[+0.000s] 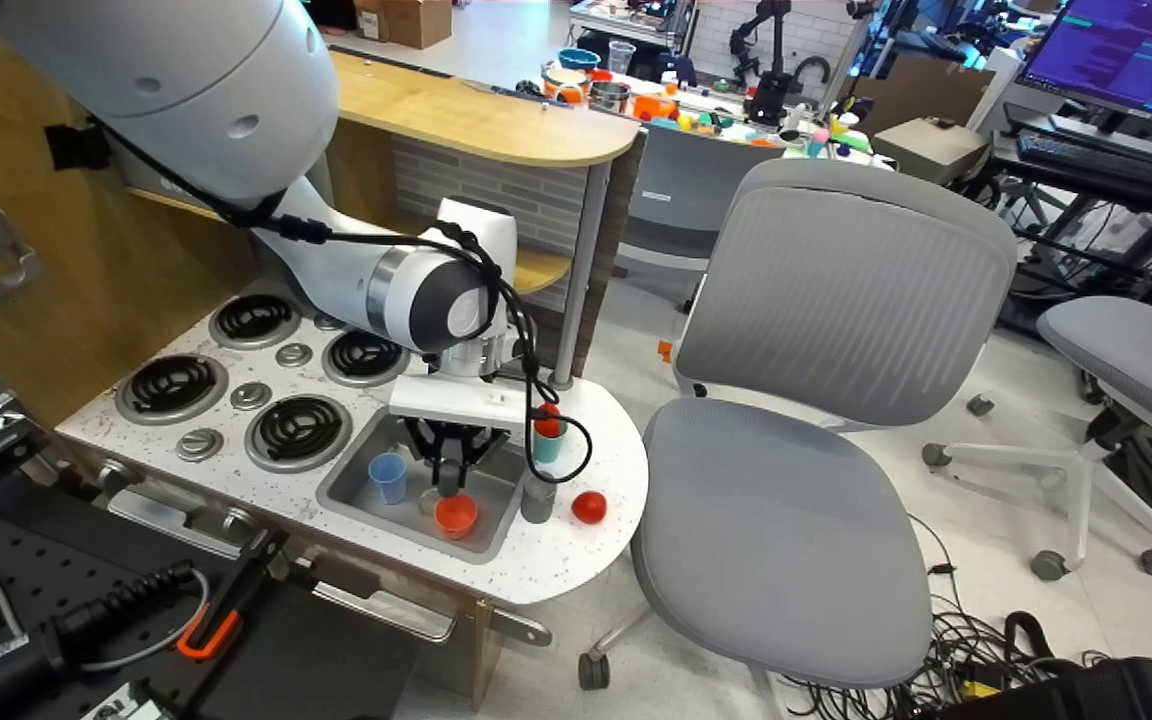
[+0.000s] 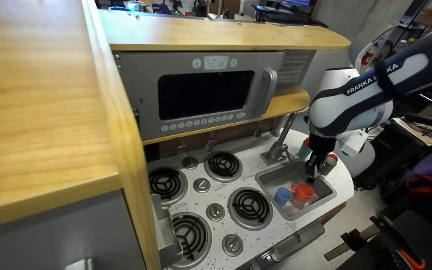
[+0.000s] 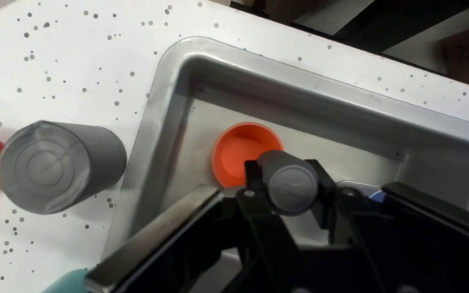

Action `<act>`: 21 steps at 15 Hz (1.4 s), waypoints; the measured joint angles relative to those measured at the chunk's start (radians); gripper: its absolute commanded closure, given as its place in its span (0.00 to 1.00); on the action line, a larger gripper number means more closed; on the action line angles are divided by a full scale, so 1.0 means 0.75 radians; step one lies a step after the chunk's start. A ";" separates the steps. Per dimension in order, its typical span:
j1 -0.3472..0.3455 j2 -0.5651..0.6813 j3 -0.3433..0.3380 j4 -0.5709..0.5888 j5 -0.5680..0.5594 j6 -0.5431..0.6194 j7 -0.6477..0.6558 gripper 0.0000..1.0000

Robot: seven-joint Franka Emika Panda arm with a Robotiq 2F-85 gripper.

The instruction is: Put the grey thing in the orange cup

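Note:
The orange cup (image 1: pixel 455 516) stands upright in the sink, its mouth up; it also shows in an exterior view (image 2: pixel 304 191) and in the wrist view (image 3: pixel 234 156), where the visible part of its inside is bare. The grey thing (image 3: pixel 293 187) is a dark-grey stubby cylinder. My gripper (image 2: pixel 311 174) is shut on its sides, one finger on each side. The grey thing is held above the sink, near the cup's rim and outside it. In the wrist view it covers the cup's lower right edge. The cup's handle is hidden there.
The sink (image 3: pixel 320 83) has raised walls. A blue cup (image 2: pixel 282 196) stands in it beside the orange cup. A larger grey cylinder (image 3: pixel 43 169), a red ball (image 1: pixel 589 507) and a teal cup (image 1: pixel 548 445) stand on the counter. The faucet (image 2: pixel 277 150) rises behind the sink.

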 measured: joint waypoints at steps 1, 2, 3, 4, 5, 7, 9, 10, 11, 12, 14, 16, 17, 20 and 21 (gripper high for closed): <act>0.000 0.017 -0.002 0.018 0.000 -0.008 0.000 0.92; 0.000 0.036 -0.004 0.038 0.000 -0.018 0.001 0.92; 0.000 0.057 -0.006 0.058 0.000 -0.030 0.002 0.92; 0.000 0.080 -0.009 0.080 0.000 -0.037 0.004 0.92; 0.000 0.104 -0.011 0.103 0.000 -0.041 0.005 0.92; 0.000 0.148 -0.013 0.148 0.000 -0.045 0.007 0.92; 0.002 0.189 -0.013 0.190 0.000 -0.046 0.012 0.92; 0.004 0.208 -0.015 0.211 -0.002 -0.046 0.020 0.92; 0.005 0.221 -0.019 0.226 -0.002 -0.046 0.024 0.92; 0.004 0.230 -0.025 0.235 -0.002 -0.046 0.026 0.44; 0.006 0.245 -0.035 0.253 -0.003 -0.046 0.034 0.36; 0.008 0.255 -0.044 0.265 -0.004 -0.046 0.042 0.21; 0.010 0.258 -0.048 0.268 -0.005 -0.046 0.045 0.15; 0.013 0.259 -0.054 0.272 -0.006 -0.046 0.046 0.00; 0.013 0.259 -0.054 0.273 -0.006 -0.046 0.046 0.00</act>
